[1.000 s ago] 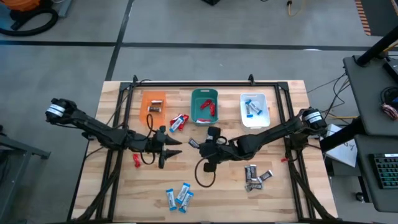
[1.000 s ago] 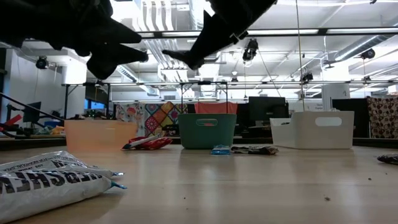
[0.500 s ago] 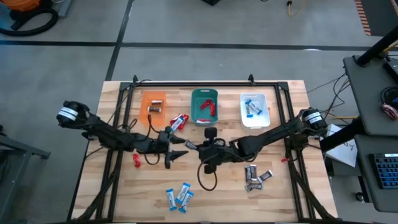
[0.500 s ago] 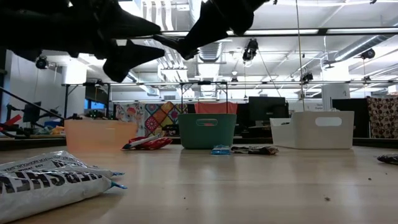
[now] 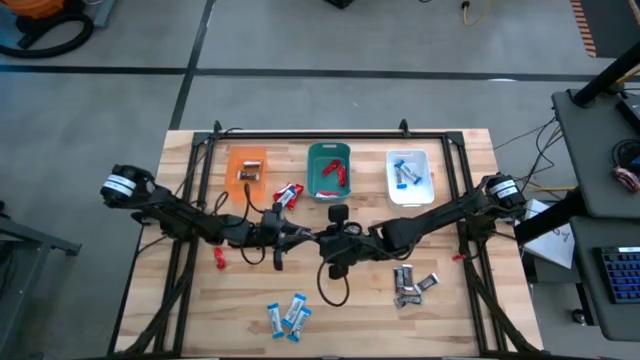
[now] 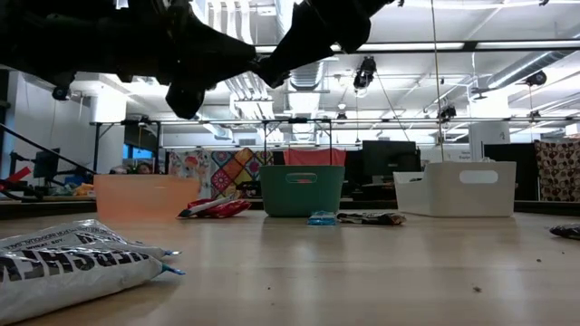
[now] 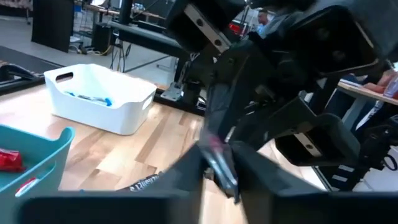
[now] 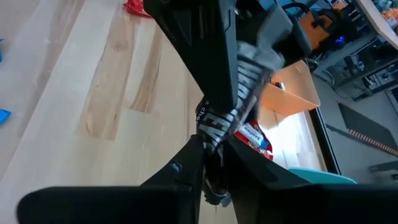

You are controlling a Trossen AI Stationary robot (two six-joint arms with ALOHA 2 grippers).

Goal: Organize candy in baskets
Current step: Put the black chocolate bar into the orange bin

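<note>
The left tool [image 5: 292, 236] and right tool [image 5: 318, 238] meet tip to tip over the middle of the surface [image 5: 200, 300], in front of the teal basket [image 5: 329, 147]. In the low view they hang well above the wood. A grey candy [image 8: 219, 121] stands between them. In the left wrist view the left tool is narrow, its fingers [image 7: 186, 168] pinched on the candy [image 7: 221, 163]. The right tool touches the candy's other end, but I cannot tell whether it grips it.

A second ago the two tools were apart: the left one sat farther left with its jaws wide, and the right one about where it is now. Since then the left arm has reached across and closed in, and the right tool has stayed about where it was.

The rest lies as before. The orange basket [image 5: 232, 170] holds grey bars [image 5: 248, 172], the teal basket holds red bars [image 5: 335, 172], and the white basket [image 5: 410, 153] holds blue bars [image 5: 405, 175]. Loose red candy [image 5: 288, 195] lies between the orange and teal baskets, and one red bar [image 5: 219, 258] lies under the left arm. A blue cluster [image 5: 288, 315] lies near the front edge, and a grey cluster [image 5: 410, 283] lies to the front right.
</note>
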